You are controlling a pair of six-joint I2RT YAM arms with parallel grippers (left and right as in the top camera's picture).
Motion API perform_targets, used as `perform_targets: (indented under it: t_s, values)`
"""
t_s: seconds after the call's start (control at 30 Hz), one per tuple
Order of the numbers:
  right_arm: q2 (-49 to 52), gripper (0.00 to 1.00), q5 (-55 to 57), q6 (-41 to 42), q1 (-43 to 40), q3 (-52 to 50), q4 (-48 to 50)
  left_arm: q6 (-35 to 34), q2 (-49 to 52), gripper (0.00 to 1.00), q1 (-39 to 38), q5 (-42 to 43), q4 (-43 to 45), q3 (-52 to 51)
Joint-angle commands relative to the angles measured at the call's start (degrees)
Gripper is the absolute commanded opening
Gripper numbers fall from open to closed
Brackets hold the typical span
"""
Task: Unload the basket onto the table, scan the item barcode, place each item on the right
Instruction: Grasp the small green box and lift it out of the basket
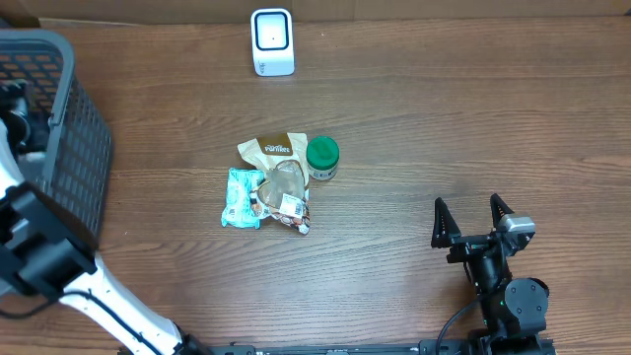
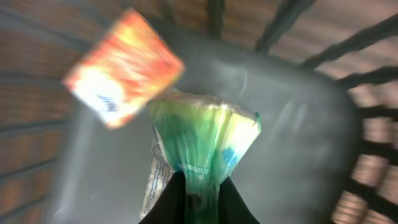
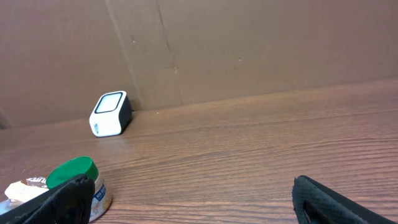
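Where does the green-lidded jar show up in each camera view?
Overhead: green-lidded jar at centre, right of the snack packets.
Left wrist: not in it.
Right wrist: jar in the bottom left corner.
Shared landmark: white scanner, beyond the jar in overhead and right wrist.

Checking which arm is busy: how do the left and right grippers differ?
The left gripper is shut on a green plastic bag; the right gripper is open and empty. The left gripper is inside the grey basket; the right gripper is over the wooden table. Both have black fingers.
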Motion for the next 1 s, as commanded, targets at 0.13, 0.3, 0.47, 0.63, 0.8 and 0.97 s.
perform_targets:
  t_s: [0.13, 0.3, 0.47, 0.63, 0.8, 0.97]
  values:
    - [-0.6, 1.00, -0.3, -0.1, -0.2, -0.6, 0.3, -17.8, -21.0, 0.04, -0.7, 4.5, 0.0, 0.7]
    - [-0.6, 1.00, -0.3, -0.1, -0.2, -0.6, 0.3, -22.4, -31.4, 0.04, -4.0, 17.6, -2.0, 0.7]
    - [-0.6, 1.00, -0.3, -0.1, -0.2, -0.6, 0.3, -22.6, -35.9, 0.04, -13.4, 20.8, -8.5, 0.7]
    - [-0.6, 1.00, -0.3, -0.1, -0.2, -0.6, 0.3, -22.6, -35.5, 0.04, -26.6, 20.8, -16.0, -0.2]
    - [-0.6, 1.00, -0.3, -0.1, -0.2, -0.6, 0.3, -25.6, -34.1, 0.04, -40.9, 20.0, -18.0, -4.6]
    - [-0.6, 1.00, -0.3, -0.1, -0.2, -0.6, 0.3, -31.8, -31.4, 0.04, -54.6, 13.6, -14.7, -11.9]
